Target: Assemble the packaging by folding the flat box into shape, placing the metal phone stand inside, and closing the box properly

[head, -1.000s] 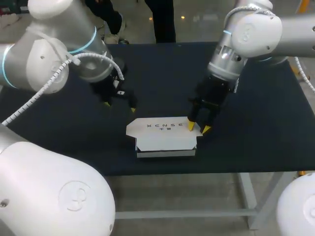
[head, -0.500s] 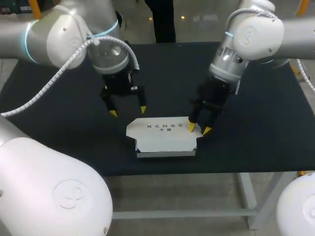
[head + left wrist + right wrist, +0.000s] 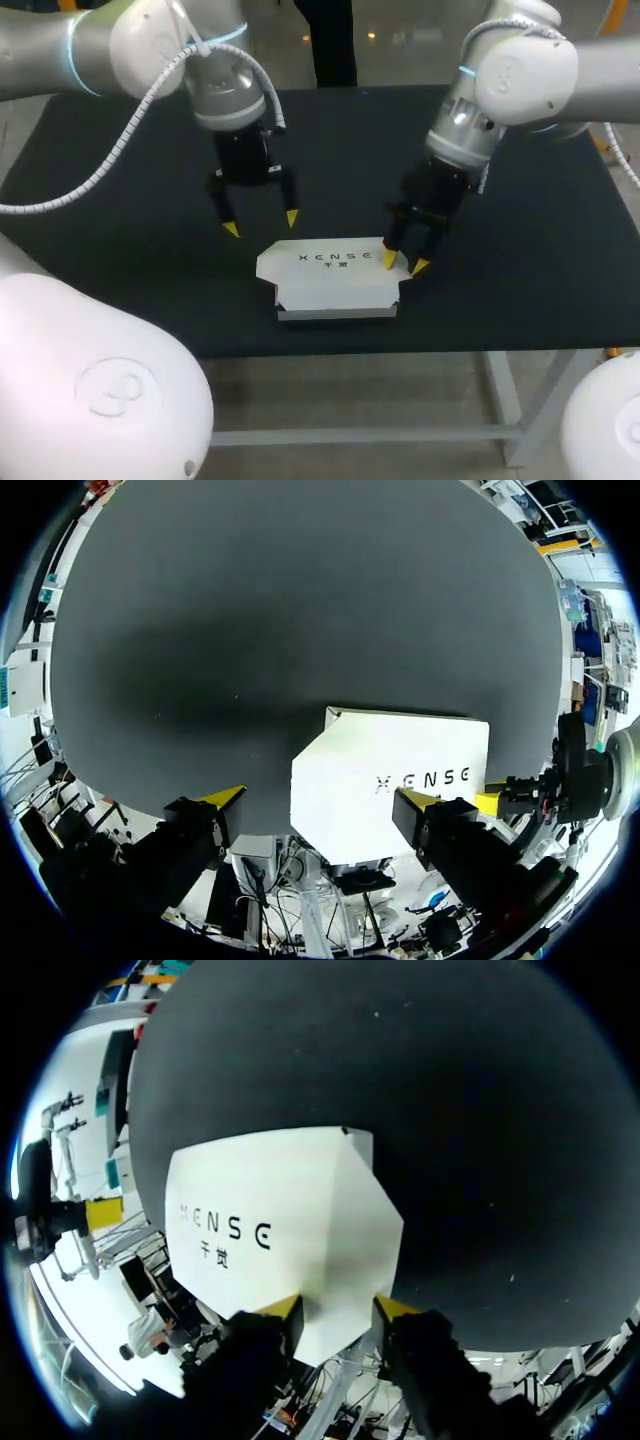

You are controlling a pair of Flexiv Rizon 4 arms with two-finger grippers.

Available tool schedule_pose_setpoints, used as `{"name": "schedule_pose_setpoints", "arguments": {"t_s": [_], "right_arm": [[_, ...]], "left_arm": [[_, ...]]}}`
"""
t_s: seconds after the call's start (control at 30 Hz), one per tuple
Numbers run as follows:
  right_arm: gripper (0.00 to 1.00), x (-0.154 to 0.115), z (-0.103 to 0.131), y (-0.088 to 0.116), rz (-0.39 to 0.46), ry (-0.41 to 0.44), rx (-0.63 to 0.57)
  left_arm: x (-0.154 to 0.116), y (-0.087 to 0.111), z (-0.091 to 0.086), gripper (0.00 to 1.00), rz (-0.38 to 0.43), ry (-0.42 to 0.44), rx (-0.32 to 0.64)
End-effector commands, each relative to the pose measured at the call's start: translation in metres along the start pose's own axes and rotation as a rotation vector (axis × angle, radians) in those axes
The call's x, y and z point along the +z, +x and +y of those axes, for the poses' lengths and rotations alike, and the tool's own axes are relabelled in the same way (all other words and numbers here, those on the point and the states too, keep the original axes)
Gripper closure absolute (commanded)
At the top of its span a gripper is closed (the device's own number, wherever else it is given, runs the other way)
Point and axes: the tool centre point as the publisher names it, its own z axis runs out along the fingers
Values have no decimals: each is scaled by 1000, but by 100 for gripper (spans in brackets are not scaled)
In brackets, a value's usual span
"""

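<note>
Box (image 3: 335, 275) lies near the desk's (image 3: 560, 250) front edge, with desk room behind and at both sides; left claw (image 3: 261, 223), wide open, has swung in behind it; right claw (image 3: 404, 262) straddles its right edge, grip unclear

The box (image 3: 335, 272) near the table's (image 3: 540, 250) front edge is shut on top, so its inside is hidden. I cannot tell if anything is in it. The right pincer (image 3: 404, 262) covers the box's right end, and I cannot tell if it grips the box or only touches it. In the right wrist view the box's nearest corner goes behind that pincer. In the left wrist view the left pincer (image 3: 321, 796) hides a bit of the box's near side, and only one yellow tip of the other pincer shows past the box. In the head view the left arm (image 3: 150, 50) covers the table's back left corner. The right arm (image 3: 520, 70) covers the back right corner. A white robot part (image 3: 100, 380) hides the front left corner. The small print on the box can be read in the right wrist view.
</note>
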Motion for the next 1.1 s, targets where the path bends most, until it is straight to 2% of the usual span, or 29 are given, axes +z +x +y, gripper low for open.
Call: {"name": "schedule_pose_setpoints", "arguments": {"t_s": [0.03,0.13,0.17,0.27,0.37,0.77,1.1], "right_arm": [[51,1,-2,-1,5,-5,1],[51,0,-2,-2,8,-6,3],[51,0,-2,-3,10,-6,4],[51,1,-2,-4,12,-6,6],[52,1,-2,-5,17,-6,7],[52,7,-1,-7,26,-12,17],[52,11,-1,-8,45,-20,19]], "left_arm": [[6,4,0,0,21,-12,37],[12,5,9,0,32,-3,33],[14,5,12,9,38,1,25],[19,5,21,47,42,8,23],[23,5,26,56,51,5,18],[45,6,39,55,53,5,-8],[61,6,45,54,59,73,-16]]}}
